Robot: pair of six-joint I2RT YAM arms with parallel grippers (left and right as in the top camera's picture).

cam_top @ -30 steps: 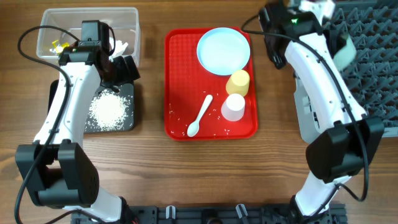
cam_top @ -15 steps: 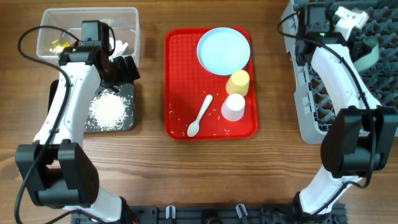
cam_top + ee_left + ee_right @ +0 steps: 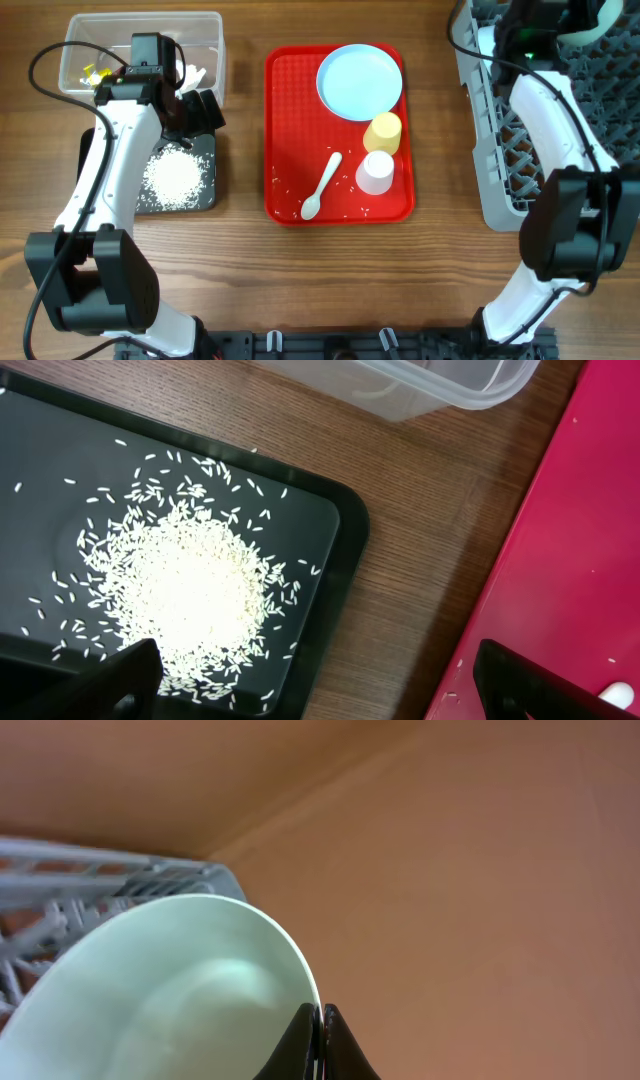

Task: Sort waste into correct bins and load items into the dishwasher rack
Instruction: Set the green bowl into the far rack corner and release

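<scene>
Since the earlier frames the right arm has moved further into the upper right corner of the overhead view, over the dishwasher rack (image 3: 497, 150). Its right gripper (image 3: 320, 1025) is clenched on the rim of a light blue bowl (image 3: 170, 990), with a corner of the rack showing behind the bowl.

Unmoved, the left gripper (image 3: 318, 658) hangs released, fingers wide apart, over the right edge of the black tray (image 3: 50, 490), where rice (image 3: 180, 585) lies heaped. At upper left, the clear tub (image 3: 212, 30) holds wrappers (image 3: 90, 72). At centre frame, the plate (image 3: 359, 82), yellow cup (image 3: 383, 131), white cup (image 3: 376, 172) and spoon (image 3: 322, 187) sit on the red tray.
</scene>
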